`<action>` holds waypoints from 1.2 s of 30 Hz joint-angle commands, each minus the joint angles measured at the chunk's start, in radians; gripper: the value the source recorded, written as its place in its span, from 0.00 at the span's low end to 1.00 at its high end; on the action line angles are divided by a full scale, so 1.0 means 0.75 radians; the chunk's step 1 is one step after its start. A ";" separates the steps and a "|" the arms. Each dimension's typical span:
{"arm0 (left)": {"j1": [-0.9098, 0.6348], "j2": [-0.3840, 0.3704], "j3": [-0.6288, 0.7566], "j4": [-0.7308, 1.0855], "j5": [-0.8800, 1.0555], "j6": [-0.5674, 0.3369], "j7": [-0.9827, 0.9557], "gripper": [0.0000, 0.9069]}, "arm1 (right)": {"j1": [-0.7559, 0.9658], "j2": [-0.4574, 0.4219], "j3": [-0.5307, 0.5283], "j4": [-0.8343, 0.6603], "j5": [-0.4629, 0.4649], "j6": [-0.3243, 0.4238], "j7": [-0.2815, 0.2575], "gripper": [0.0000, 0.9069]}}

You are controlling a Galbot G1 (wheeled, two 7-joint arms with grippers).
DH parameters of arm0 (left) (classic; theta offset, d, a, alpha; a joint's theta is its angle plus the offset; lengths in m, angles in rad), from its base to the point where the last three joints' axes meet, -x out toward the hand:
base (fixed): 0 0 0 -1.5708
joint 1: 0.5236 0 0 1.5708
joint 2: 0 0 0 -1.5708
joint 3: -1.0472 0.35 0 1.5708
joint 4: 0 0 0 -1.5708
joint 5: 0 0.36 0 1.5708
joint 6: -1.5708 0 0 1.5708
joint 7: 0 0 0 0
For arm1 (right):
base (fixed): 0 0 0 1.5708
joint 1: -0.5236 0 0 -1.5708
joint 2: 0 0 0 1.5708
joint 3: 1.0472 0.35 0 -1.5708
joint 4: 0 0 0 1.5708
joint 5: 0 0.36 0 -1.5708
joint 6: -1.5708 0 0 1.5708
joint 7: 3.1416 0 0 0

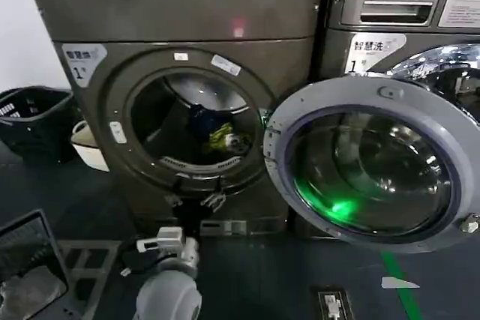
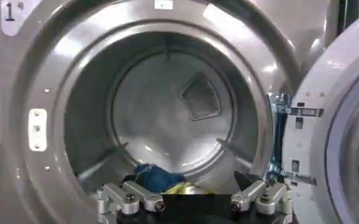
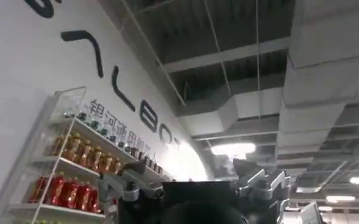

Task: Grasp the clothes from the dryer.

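Before the bronze-grey dryer's [image 1: 180, 28] porthole, the open left gripper [image 2: 194, 202] risks striking the rim short of the dark blue-and-yellow clothes [image 1: 217, 134].

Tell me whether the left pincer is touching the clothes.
Apart. In the head view the left pincer sits at the dryer's lower rim, short of the clothes deeper inside.

The dryer [image 1: 180, 20] showed a bronze-grey metal shell, smooth with a soft satin sheen, and its drum wall gleamed like brushed steel. Its open door [image 1: 375, 162] was pale grey plastic, matt, ringed around glossy glass that threw back green glare. The clothes [image 2: 158, 179] lay soft and dull, plain cloth, crumpled. The left gripper [image 2: 194, 204] had bare silver metal linkages, smooth and lightly shiny, on a black matt body. The LG machine [image 1: 405, 5] wore a shiny silver panel.
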 commanded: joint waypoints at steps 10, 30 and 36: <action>0.004 -0.003 0.005 0.007 0.001 -0.001 0.000 1.00 | 0.001 0.001 -0.004 0.002 -0.002 0.005 -0.003 1.00; 0.012 0.003 0.005 0.000 -0.002 0.000 -0.002 1.00 | -0.003 0.016 -0.012 0.030 0.003 0.005 -0.004 1.00; 0.007 0.002 0.003 0.004 -0.003 -0.001 -0.002 1.00 | 0.001 0.017 -0.013 0.032 0.004 0.005 -0.004 1.00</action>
